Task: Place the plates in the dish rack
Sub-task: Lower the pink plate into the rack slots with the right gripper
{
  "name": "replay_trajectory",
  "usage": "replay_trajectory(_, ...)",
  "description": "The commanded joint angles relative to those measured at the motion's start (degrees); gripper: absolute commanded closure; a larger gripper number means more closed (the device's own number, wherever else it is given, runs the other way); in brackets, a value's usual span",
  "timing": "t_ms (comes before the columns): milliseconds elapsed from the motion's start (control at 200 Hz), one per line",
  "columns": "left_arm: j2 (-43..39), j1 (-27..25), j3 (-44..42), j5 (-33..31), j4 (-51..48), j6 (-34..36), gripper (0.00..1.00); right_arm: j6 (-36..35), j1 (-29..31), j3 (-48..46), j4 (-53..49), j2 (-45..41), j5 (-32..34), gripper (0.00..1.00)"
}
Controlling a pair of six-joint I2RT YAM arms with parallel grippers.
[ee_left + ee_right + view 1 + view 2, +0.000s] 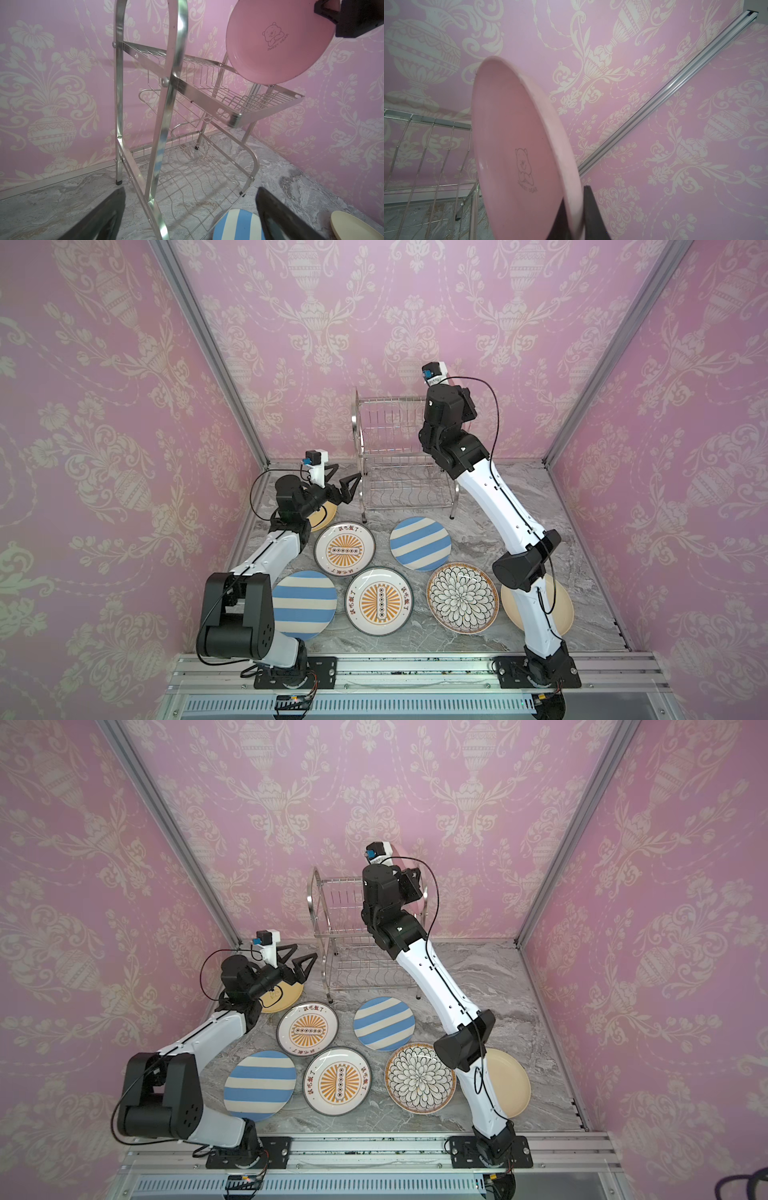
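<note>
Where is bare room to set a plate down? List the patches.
Bare table: right of the dish rack toward the right wall; right of the far striped plate, behind the petal plate. Both rack tiers are empty. Crowded: the middle, plates nearly rim to rim; the left gripper by the yellow plate.

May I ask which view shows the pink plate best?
The left wrist view: the pink plate shows nearly its whole face, bear print included, above the dish rack. The right wrist view shows it obliquely, rim in the right gripper. In a top view only a rim sliver shows beside the arm.
</note>
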Motion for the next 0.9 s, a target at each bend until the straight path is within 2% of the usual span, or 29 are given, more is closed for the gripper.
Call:
replay_trajectory(0, 1.06, -0.63, 1.08, 0.59, 0.17, 1.79, 0.01, 0.99, -0.22, 1.26, 1.9, 0.52, 1.95, 1.0)
replay_trajectory(365, 5.76, -0.54, 2.33, 8.45, 5.97, -4.12, 0.01, -0.82, -0.37, 1.2, 6.18, 2.66, 4.02, 1.0)
replay_trajectory(515, 7.88, -0.52, 2.37, 10.18, 9.51, -6.72, 0.01, 1.49, -0.85, 1.2, 4.08, 3.07, 4.19, 1.0)
replay_trajectory(896, 8.61, 0.71, 2.19, 12.12, 10.46, -8.75, 0.01, 6.14, -1.25, 1.4, 1.06, 5.59, 3.84, 1.0)
